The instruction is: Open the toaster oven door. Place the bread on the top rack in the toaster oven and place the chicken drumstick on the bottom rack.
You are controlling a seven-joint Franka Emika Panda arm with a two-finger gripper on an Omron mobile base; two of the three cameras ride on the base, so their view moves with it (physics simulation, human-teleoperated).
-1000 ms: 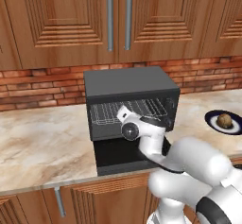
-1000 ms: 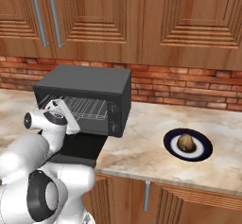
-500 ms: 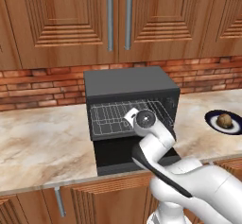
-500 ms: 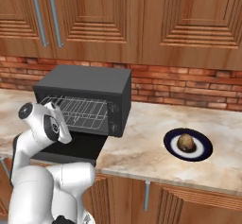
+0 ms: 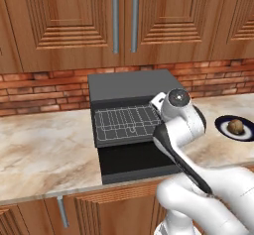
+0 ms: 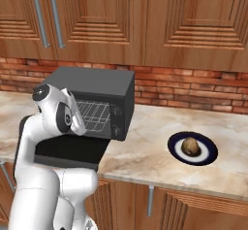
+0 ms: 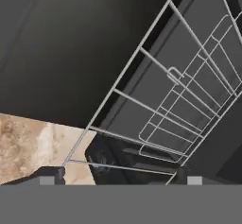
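Observation:
The toaster oven (image 5: 131, 85) stands on the counter with its door (image 5: 134, 167) folded down flat in front. Silver wire racks (image 5: 124, 122) show inside with nothing on them; I cannot tell the top rack from the bottom rack. My gripper (image 7: 124, 176) is open, its tips wide apart, hovering just above a rack's (image 7: 175, 105) front edge with nothing held. The arm's wrist (image 5: 177, 100) is at the oven's front right. The bread (image 6: 190, 145), a roundish brown roll, lies on a plate to the right. The chicken drumstick is out of view.
The dark blue plate (image 6: 209, 155) sits on the marble counter (image 5: 44, 149) right of the oven. Wooden cabinets (image 5: 124, 21) hang above and a brick wall (image 6: 193, 90) runs behind. The open door (image 6: 68, 151) reaches the counter's front edge.
My hand has drawn back from the middle of the oven's opening, moving right and up to the oven's front right. Oven, door and plate have not moved.

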